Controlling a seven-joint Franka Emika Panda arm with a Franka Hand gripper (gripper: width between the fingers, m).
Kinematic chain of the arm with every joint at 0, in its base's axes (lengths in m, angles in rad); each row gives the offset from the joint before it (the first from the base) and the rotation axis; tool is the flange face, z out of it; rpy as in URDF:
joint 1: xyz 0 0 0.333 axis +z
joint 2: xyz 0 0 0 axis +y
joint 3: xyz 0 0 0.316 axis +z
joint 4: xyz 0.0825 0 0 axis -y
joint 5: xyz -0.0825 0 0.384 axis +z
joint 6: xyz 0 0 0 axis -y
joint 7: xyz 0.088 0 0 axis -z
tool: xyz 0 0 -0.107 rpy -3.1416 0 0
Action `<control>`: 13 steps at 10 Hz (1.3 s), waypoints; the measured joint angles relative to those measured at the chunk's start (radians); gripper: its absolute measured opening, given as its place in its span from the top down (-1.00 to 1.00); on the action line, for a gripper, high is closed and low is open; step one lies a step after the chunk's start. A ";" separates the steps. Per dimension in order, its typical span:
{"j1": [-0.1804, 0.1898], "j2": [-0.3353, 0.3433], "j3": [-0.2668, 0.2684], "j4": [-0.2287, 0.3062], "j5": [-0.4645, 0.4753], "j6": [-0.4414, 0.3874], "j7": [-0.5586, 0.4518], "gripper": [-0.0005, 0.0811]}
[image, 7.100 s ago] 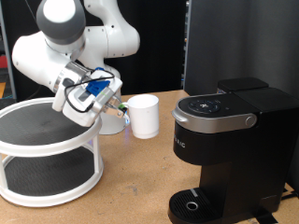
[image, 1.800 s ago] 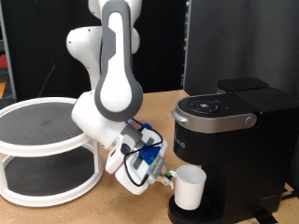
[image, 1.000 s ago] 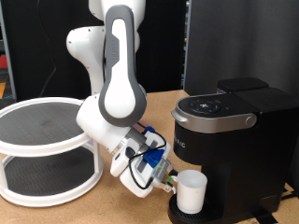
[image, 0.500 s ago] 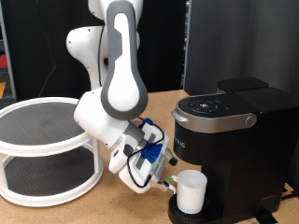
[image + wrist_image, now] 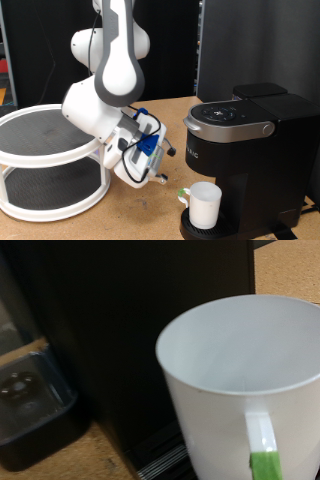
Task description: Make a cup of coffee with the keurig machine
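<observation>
White ceramic mug point(image 5: 204, 204) stands on the keurig machine point(image 5: 243, 160) drip tray point(image 5: 193, 223). Gripper point(image 5: 160, 170), beside the machine, holds nothing; fingers fully open. Mug likely rigid, fragile, smooth-glazed; grasp its handle point(image 5: 262, 446).

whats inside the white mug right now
The plain white ceramic mug, standing on the tall black coffee brewer's drip tray, shows only bare white inner wall; its bottom is not visible.

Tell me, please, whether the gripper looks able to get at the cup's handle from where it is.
Probably yes: the gripper hovers beside the cup on the keurig machine drip tray, with nothing visible between them.
</observation>
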 joint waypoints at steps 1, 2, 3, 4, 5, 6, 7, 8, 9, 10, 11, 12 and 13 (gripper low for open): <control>-0.015 -0.031 -0.016 -0.018 -0.038 -0.025 0.018 -0.99; -0.030 -0.062 -0.032 -0.033 -0.079 -0.054 0.039 -0.99; -0.041 -0.099 -0.041 -0.055 -0.104 -0.074 0.057 -0.99; -0.041 -0.095 -0.041 -0.055 -0.103 -0.069 0.057 -0.99; -0.042 -0.091 -0.043 -0.055 -0.108 -0.075 0.051 -0.99; -0.046 -0.092 -0.050 -0.055 -0.123 -0.104 0.050 -0.99; -0.056 -0.103 -0.061 -0.054 -0.145 -0.159 0.054 -0.99; -0.067 -0.125 -0.077 -0.053 -0.164 -0.225 0.064 -0.99; -0.079 -0.152 -0.089 -0.052 -0.180 -0.288 0.085 -0.99; -0.087 -0.179 -0.102 -0.050 -0.187 -0.344 0.114 -0.99; -0.095 -0.206 -0.112 -0.047 -0.192 -0.393 0.142 -0.99; -0.101 -0.232 -0.120 -0.042 -0.201 -0.430 0.178 -0.99; -0.105 -0.258 -0.125 -0.045 -0.213 -0.443 0.207 -0.99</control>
